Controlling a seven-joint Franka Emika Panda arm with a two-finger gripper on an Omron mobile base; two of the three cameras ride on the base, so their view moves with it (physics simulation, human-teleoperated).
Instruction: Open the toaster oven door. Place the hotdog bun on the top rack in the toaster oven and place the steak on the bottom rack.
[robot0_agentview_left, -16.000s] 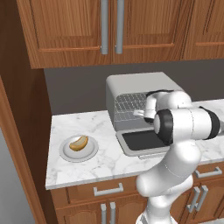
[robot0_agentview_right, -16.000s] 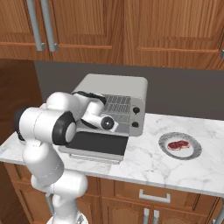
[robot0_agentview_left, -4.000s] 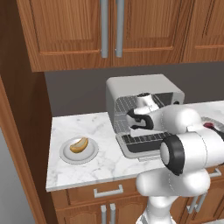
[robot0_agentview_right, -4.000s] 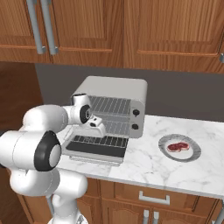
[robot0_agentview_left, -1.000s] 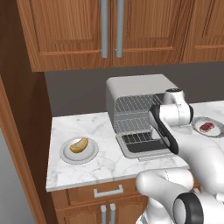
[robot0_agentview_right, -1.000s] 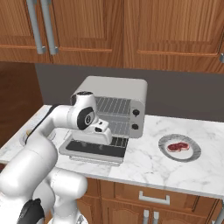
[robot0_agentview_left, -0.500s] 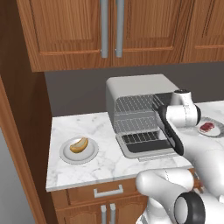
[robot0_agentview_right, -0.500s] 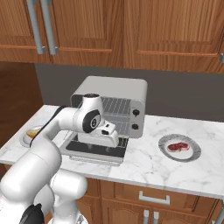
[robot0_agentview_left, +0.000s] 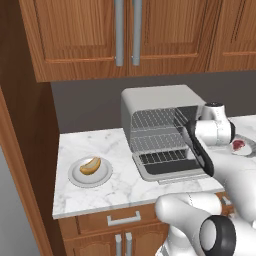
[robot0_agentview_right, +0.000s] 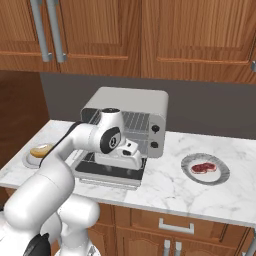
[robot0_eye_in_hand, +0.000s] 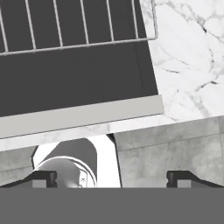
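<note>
Your arm has been swinging right, off the oven front. Your pincer (robot0_eye_in_hand: 112, 177) is hanging wide open, holding nothing. You are leaving the hotdog bun (robot0_agentview_left: 90, 165) lying on its plate (robot0_agentview_left: 90, 173), left on the counter (robot0_agentview_left: 100, 192). It is looking soft and light, so be pinching its sides gently.

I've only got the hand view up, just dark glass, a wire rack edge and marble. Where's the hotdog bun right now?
Observer: The hotdog bun lies on a plate on the counter, left of the toaster oven.
Operator: And the steak?
Observer: The steak is on its own plate, on the counter to the right of the oven.
Operator: Is either rack loaded yet?
Observer: No. The top rack and the bottom rack are both bare, and the toaster oven door hangs fully open with the open gripper above it.
</note>
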